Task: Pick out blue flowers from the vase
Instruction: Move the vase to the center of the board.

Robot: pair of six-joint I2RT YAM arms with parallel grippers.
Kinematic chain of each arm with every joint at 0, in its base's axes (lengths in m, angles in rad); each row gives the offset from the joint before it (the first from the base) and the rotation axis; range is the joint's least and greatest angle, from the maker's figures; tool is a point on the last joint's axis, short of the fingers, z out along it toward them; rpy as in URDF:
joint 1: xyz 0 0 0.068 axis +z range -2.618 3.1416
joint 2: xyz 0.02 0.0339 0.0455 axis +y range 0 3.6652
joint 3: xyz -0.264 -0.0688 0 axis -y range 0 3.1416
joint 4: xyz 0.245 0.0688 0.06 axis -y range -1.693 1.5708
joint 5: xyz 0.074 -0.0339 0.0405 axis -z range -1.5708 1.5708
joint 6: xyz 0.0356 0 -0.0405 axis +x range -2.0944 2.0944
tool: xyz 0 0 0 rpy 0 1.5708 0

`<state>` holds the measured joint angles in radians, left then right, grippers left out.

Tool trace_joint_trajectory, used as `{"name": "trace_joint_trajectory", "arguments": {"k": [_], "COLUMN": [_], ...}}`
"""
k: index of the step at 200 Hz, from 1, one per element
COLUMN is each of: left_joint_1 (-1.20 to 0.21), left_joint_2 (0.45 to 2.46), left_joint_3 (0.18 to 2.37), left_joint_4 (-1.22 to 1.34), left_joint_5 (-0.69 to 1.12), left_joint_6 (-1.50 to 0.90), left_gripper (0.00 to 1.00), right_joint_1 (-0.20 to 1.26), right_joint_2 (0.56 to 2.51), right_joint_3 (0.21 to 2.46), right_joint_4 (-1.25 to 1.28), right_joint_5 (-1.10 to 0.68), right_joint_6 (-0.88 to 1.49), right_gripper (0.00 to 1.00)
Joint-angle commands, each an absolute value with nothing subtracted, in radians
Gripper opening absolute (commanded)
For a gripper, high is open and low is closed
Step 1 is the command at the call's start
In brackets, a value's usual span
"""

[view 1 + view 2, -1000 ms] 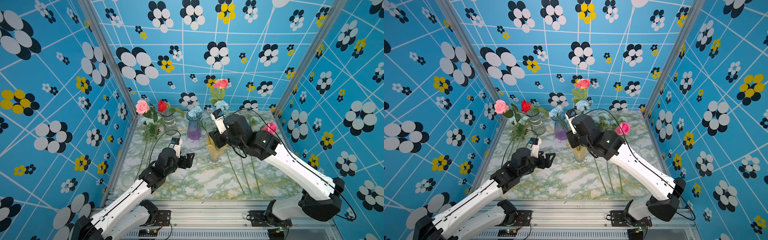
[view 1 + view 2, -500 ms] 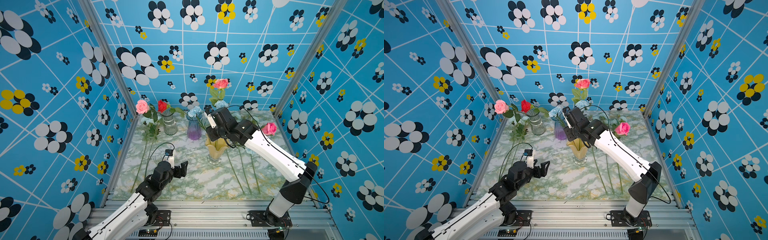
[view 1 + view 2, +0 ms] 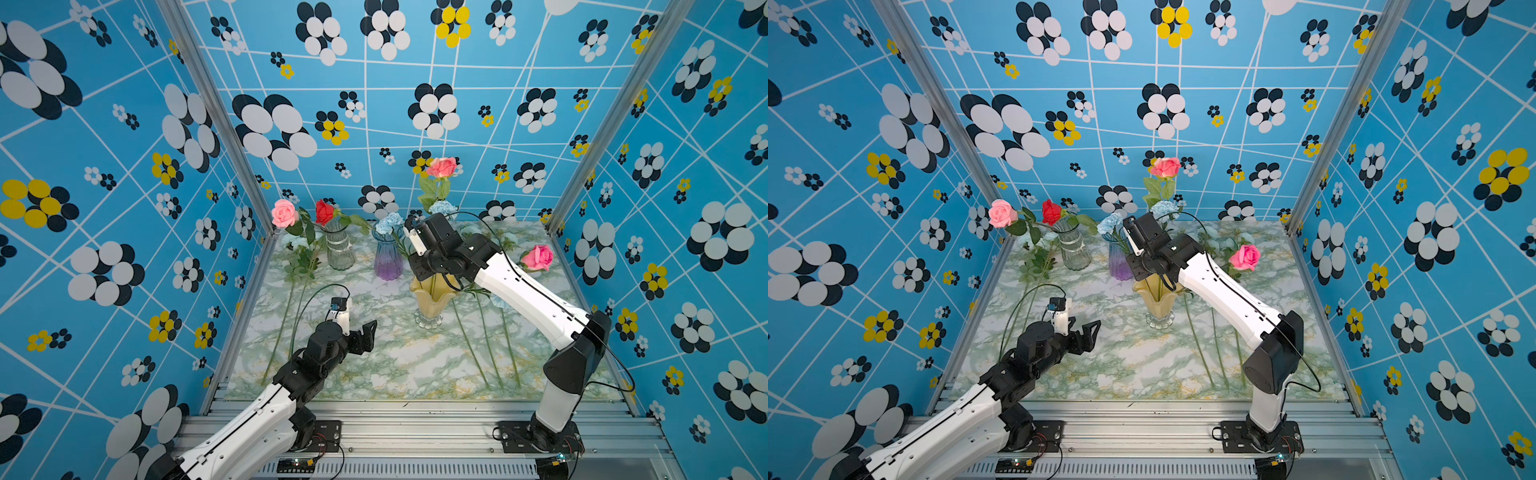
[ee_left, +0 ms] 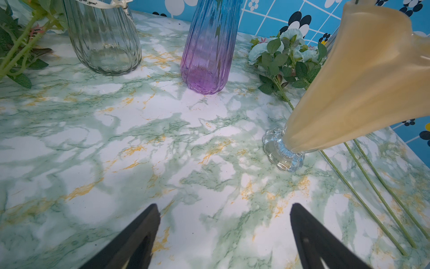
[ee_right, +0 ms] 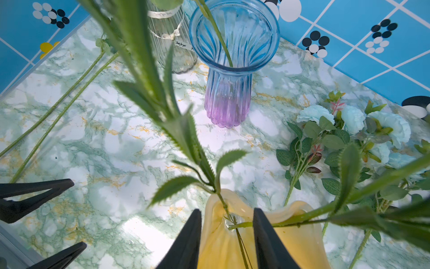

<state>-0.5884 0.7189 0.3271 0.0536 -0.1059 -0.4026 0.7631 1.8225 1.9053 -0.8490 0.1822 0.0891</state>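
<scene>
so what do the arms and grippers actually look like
The left arm and right arm have white shells, black joints and black base plates. A thin black cable loops from each wrist. The left gripper and right gripper each have two black, pointed, triangular fingers with cut-outs.

The scene is lit brightly and evenly from above, and only faint, soft shadows are cast on the marble tabletop (image 3: pixel 395 361). In both top views the wall lines are bowed toward the edges by the wide lens. In the right wrist view the leafy stems (image 5: pixel 149 76) nearest the lens are blurred, the blue flowers (image 5: pixel 314 114) farther off are rendered sharp, and a white glare patch is seen on the tabletop.
</scene>
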Motion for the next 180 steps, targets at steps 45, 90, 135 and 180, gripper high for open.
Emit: {"name": "trace_joint_trajectory", "arguments": {"k": [45,90,135,180], "left_joint_1": [-0.577,-0.577,-0.578,-0.578], "left_joint_2": [0.710,0.710,0.702,0.716], "left_joint_3": [0.311,0.311,0.310,0.316], "left_joint_4": [0.067,0.065,0.064,0.064], "left_joint_5": [-0.112,-0.112,-0.111,-0.106], "left_joint_6": [-0.392,-0.393,-0.390,-0.389], "left_gripper": [0.90,0.91,0.90,0.90], "right_joint_1": [0.759,0.759,0.758,0.759], "right_joint_2": [1.868,1.867,1.867,1.844], "right_joint_3": [1.928,1.914,1.896,1.890], "right_joint_4": [-0.832,-0.803,-0.786,-0.786], "right_joint_5": [0.176,0.184,0.192,0.194], "right_joint_6": [0.075,0.078,0.085,0.087], "right_gripper": [0.34,0.22,0.17,0.03]}}
